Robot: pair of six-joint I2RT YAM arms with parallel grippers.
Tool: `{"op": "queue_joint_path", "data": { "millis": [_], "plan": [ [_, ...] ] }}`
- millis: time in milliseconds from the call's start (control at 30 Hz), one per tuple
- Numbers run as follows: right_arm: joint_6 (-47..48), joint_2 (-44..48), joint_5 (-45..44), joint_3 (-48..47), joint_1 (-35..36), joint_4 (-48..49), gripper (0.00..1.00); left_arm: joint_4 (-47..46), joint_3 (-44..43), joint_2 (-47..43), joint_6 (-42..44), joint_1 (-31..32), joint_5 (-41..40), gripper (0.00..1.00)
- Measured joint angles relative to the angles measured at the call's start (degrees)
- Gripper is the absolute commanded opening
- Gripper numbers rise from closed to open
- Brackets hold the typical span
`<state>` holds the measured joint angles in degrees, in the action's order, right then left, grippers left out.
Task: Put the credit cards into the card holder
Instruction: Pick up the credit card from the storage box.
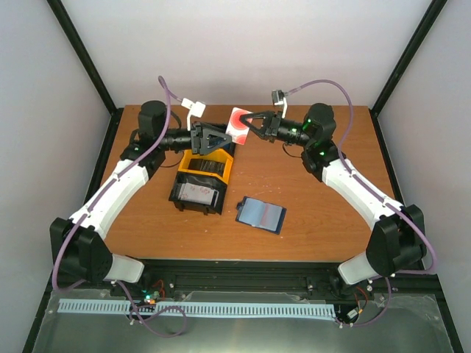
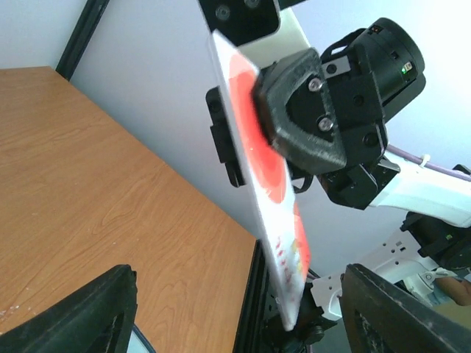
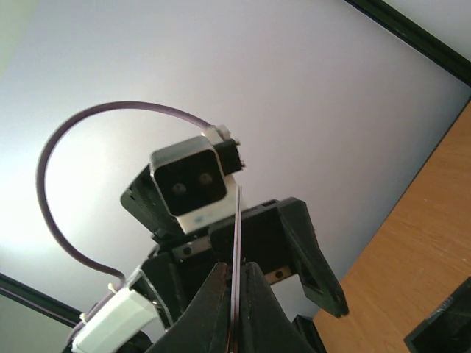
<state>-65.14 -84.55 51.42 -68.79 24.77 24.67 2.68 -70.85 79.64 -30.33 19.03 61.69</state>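
My right gripper (image 1: 251,123) is shut on a white credit card with a red circle (image 1: 239,125) and holds it upright in the air above the table's back. In the right wrist view the card (image 3: 236,235) is edge-on between the closed fingers (image 3: 218,309). My left gripper (image 1: 224,139) is open just left of the card. In the left wrist view the card's (image 2: 261,176) lower end hangs between the left gripper's (image 2: 239,298) spread fingers (image 2: 81,316) without touching them. The card holder (image 1: 260,214) lies open on the table, its blue-grey pockets up.
A black-and-yellow bin tray (image 1: 229,166) stands under the left gripper, with a white and red card stack (image 1: 197,193) and dark cards (image 1: 204,166) in it. Black frame posts and white walls close in the table's back and sides.
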Motion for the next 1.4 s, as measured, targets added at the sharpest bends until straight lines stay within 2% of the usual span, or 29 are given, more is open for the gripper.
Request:
{"op": "queue_joint_path", "data": {
  "millis": [200,500,900,1100,1267,1400],
  "plan": [
    [-3.85,0.02,0.22,-1.64,0.0,1.9,0.03,-2.8,2.1,-0.26,-1.01,0.0,-0.02,0.63],
    [-6.86,0.0,0.57,-1.79,-0.22,2.56,0.03,-6.47,2.58,-0.28,-2.14,0.07,-0.74,0.62],
    [-14.58,0.09,2.03,-1.55,-0.26,9.64,0.03,-12.26,4.68,-0.98,-3.96,0.07,-2.62,0.71],
    [-15.47,0.2,2.43,-1.53,-0.02,10.88,0.03,-14.47,4.98,-0.96,-5.2,0.0,-3.63,0.71],
    [-13.84,0.22,2.29,-1.53,0.0,8.9,0.03,-16.61,5.25,-1.05,-5.73,0.0,-1.4,0.81],
    [-13.53,0.2,2.14,-1.7,0.02,7.39,0.03,-19.58,8.63,-2.95,-5.77,0.0,0.46,0.91]
  ]
}}
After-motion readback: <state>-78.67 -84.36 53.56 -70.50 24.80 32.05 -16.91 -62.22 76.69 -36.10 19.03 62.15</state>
